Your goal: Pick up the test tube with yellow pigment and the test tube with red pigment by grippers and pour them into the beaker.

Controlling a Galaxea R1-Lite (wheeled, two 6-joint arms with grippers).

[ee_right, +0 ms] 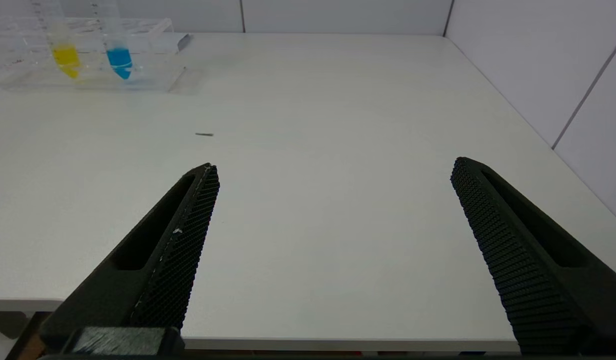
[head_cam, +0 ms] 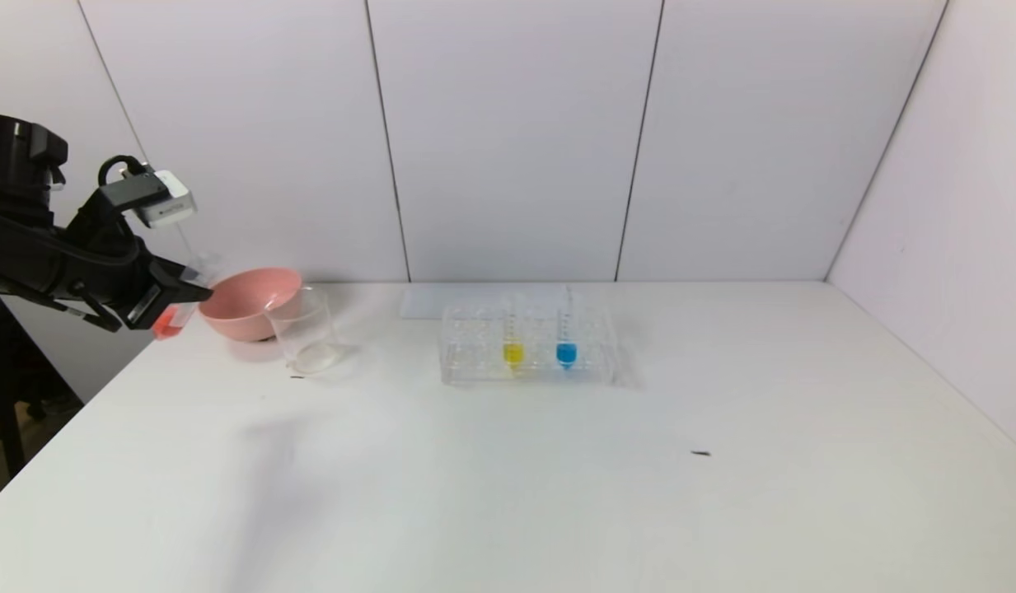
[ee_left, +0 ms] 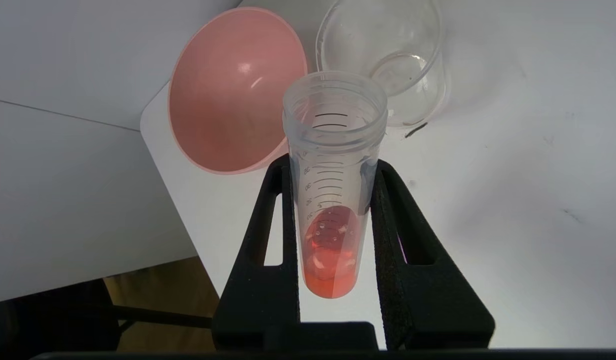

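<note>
My left gripper [head_cam: 178, 296] is shut on the test tube with red pigment [head_cam: 168, 323], held in the air at the table's left edge, left of the pink bowl. In the left wrist view the tube [ee_left: 332, 220] sits between both fingers of the gripper [ee_left: 332, 167], red liquid at its rounded tip, open mouth pointing toward the beaker [ee_left: 387, 55]. The empty beaker [head_cam: 303, 329] stands right of the bowl. The test tube with yellow pigment [head_cam: 513, 342] stands upright in the clear rack, also seen in the right wrist view [ee_right: 63, 45]. My right gripper [ee_right: 332, 170] is open and empty over the table's near edge.
A pink bowl [head_cam: 248, 303] stands at the back left, touching or nearly touching the beaker; it also shows in the left wrist view [ee_left: 233, 90]. The clear rack [head_cam: 475, 366] also holds a blue-tipped tube [head_cam: 566, 342]. A small dark speck [head_cam: 701, 453] lies on the white table.
</note>
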